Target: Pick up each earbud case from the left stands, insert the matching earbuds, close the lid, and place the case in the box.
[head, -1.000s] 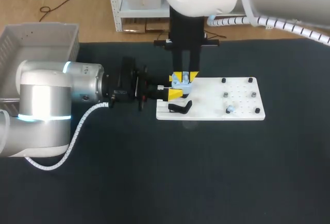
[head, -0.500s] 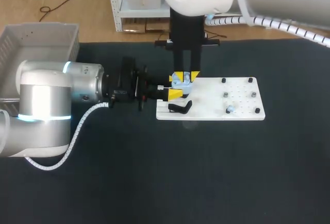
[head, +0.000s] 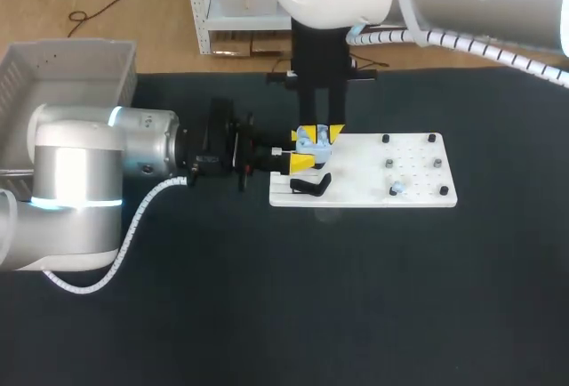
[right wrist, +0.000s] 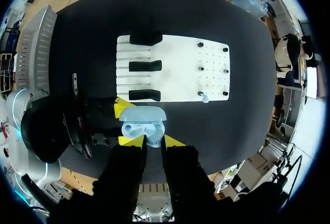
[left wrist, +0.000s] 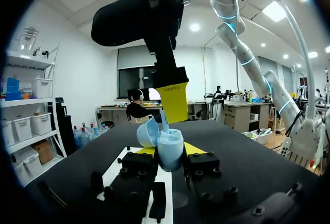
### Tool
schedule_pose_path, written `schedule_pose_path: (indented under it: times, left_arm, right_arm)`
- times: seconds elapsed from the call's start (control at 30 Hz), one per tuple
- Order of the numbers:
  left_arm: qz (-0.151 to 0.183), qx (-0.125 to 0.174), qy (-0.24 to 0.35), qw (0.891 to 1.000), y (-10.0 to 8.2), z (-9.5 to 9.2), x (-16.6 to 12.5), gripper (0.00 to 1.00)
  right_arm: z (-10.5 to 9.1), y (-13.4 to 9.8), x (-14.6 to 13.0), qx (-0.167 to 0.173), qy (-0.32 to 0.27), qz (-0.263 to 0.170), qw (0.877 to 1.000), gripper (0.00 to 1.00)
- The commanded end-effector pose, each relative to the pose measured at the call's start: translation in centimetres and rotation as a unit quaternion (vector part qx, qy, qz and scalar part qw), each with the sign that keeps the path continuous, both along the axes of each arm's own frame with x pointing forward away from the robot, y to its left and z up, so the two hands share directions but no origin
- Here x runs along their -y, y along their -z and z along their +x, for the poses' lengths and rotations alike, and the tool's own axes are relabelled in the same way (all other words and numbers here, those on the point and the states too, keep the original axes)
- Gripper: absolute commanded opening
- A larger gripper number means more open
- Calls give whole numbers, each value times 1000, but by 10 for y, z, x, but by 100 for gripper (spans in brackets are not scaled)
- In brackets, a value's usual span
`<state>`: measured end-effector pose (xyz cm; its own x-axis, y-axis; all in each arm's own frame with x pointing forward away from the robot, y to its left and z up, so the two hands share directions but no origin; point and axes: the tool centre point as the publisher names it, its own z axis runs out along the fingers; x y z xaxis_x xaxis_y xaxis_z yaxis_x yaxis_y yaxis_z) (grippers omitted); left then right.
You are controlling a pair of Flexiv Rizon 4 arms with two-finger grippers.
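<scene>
Gaping with its lid tipped back, the pale-blue earbud case (left wrist: pixel 169 149) sits clamped in the left pincer (head: pixel 302 162) over the white stand plate's (head: pixel 382 186) 10 o'clock corner. The right pincer (right wrist: pixel 153 140), narrow, pinches an earbud (left wrist: pixel 164 122) stem directly above the case. Since the earlier frame neither pincer has shifted; only the right arm's upper housing drifted slightly.

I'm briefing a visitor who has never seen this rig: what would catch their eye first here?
The open light-blue earbud case, shut in the left end effector at the white board's stand end. The right end effector hangs straight over it, pinching an earbud at the case's opening. A second earbud stands among the board's pegs.
</scene>
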<state>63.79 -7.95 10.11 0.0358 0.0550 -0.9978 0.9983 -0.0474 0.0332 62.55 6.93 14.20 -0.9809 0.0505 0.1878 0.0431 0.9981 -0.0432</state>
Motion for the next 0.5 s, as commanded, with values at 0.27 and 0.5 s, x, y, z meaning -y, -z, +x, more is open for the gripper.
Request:
schedule_pose_path:
  times: [0.27, 0.5]
  left_arm:
    - [-1, 0, 1, 1000, -1, 1, 1, 0]
    - [-1, 0, 1, 1000, -1, 1, 1, 0]
  right_arm:
    - [1, 3, -1, -4, 8, 8, 1000, 0]
    - [-1, 3, 3, -5, 28, 28, 999, 0]
